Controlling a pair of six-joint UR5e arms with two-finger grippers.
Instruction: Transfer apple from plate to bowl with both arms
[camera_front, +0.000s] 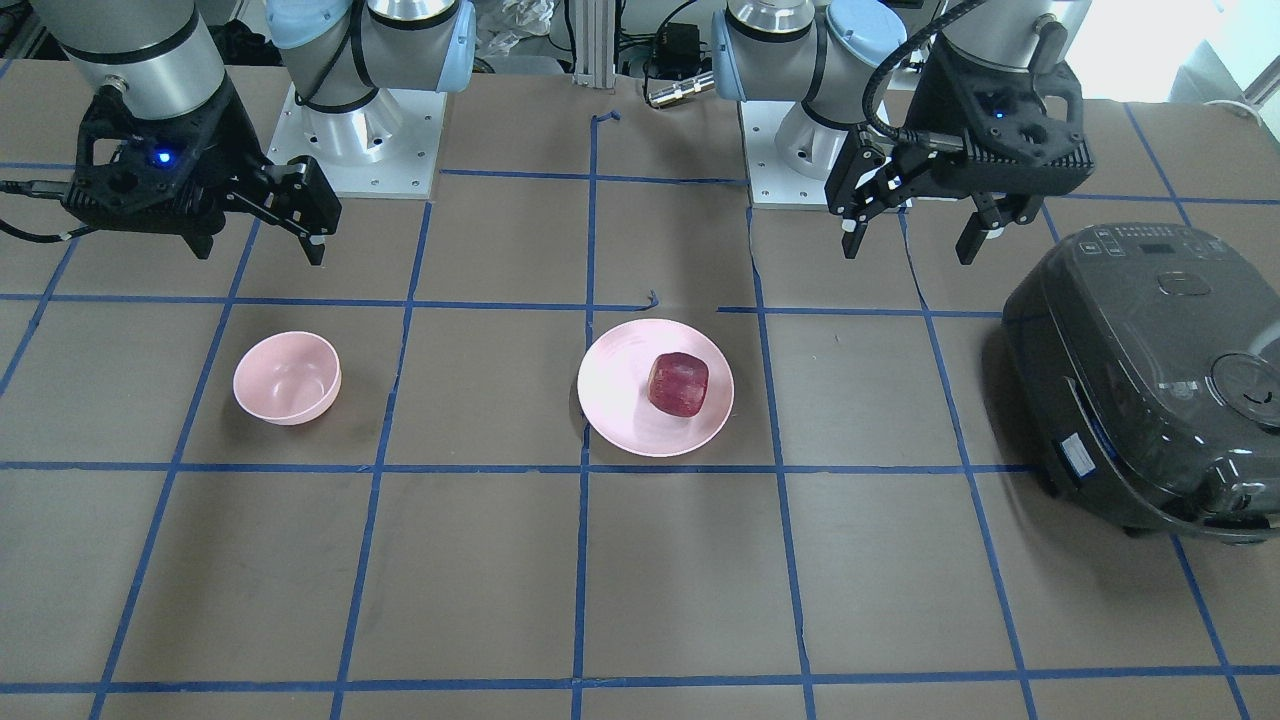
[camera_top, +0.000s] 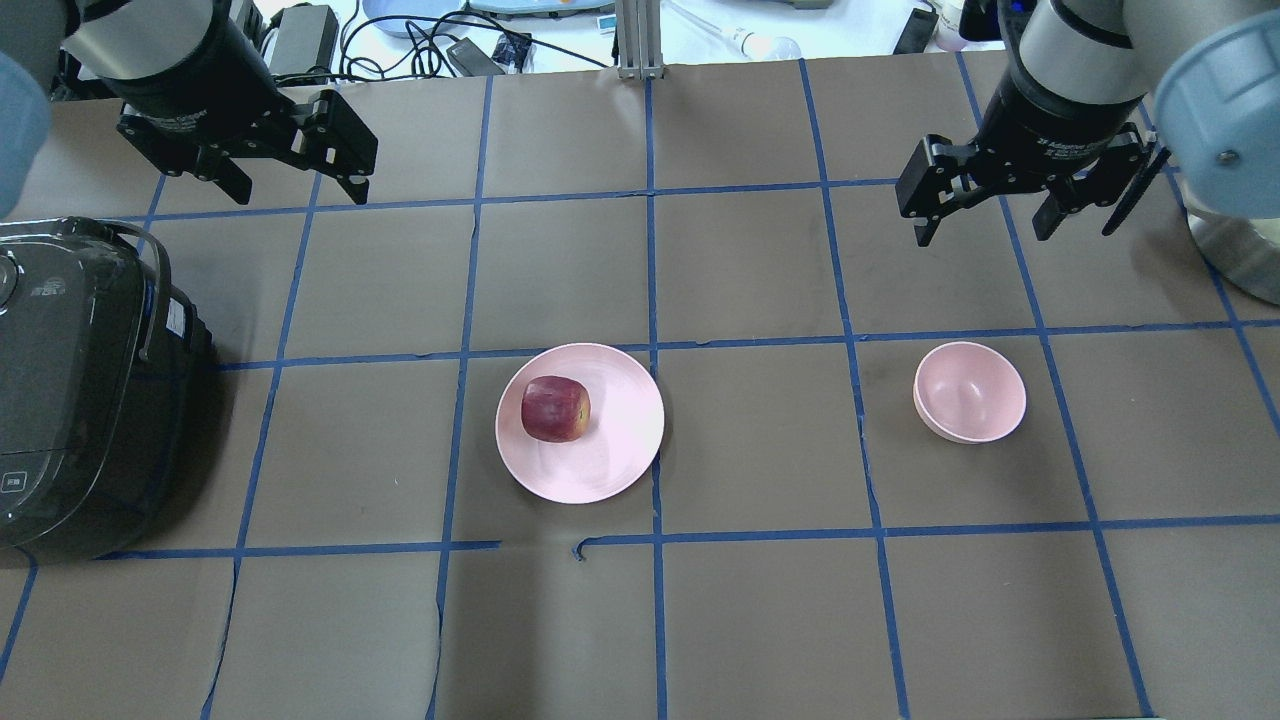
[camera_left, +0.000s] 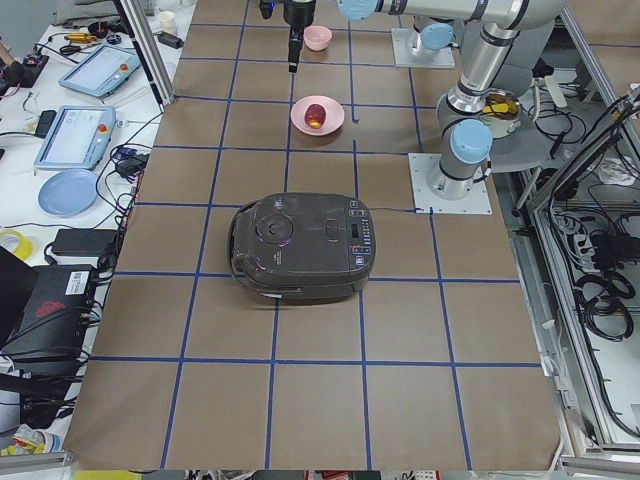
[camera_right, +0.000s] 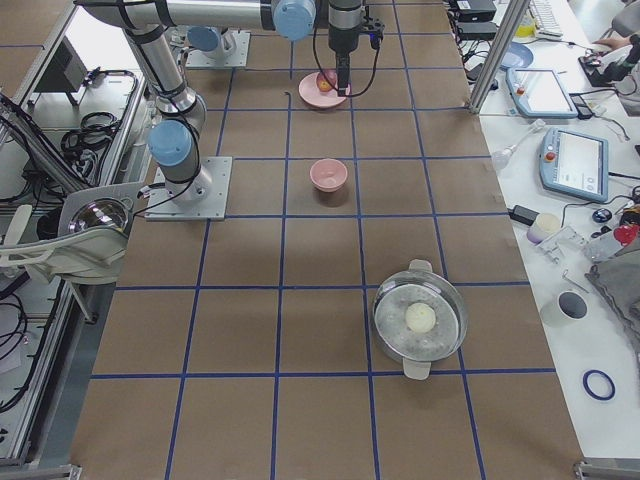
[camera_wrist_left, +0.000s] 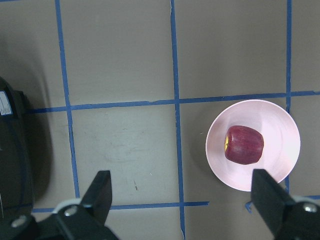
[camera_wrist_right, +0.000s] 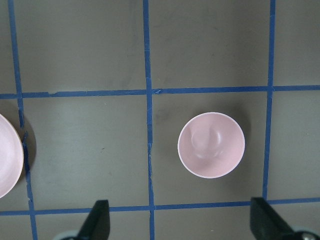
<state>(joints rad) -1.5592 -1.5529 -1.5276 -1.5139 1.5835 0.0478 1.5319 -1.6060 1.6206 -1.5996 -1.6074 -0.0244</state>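
The dark-red apple (camera_top: 555, 408) lies on the left part of the wide pink plate (camera_top: 610, 450) near the table's middle; both also show in the front view, apple (camera_front: 678, 383) on plate (camera_front: 620, 410). The small pink bowl (camera_top: 969, 391) stands empty to the right. My left gripper (camera_top: 298, 192) is open and empty, high above the table, far-left of the plate. In its wrist view the apple (camera_wrist_left: 244, 145) shows to the right between the fingers. My right gripper (camera_top: 982, 232) is open and empty, hovering beyond the bowl (camera_wrist_right: 211, 145).
A large black rice cooker (camera_top: 70, 390) sits at the table's left edge, under and near the left arm. A lidded metal pot (camera_right: 420, 318) stands far off on the right end. Blue tape lines grid the brown table.
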